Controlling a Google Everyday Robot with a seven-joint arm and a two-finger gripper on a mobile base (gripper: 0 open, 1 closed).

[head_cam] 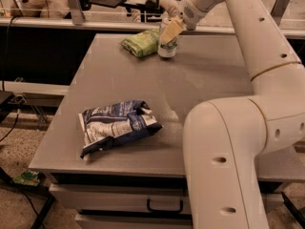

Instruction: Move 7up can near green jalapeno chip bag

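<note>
The 7up can is upright at the far side of the grey table, its base at or just above the surface. It is right beside the light-green jalapeno chip bag, which lies to its left. My gripper reaches down from the upper right and is opening around the can's upper part. A pale finger covers the can's top.
A larger dark-blue and white chip bag lies at the table's front left. My arm's big white links fill the right side of the view. A drawer handle shows below the table front. Railings and dark furniture stand behind the table.
</note>
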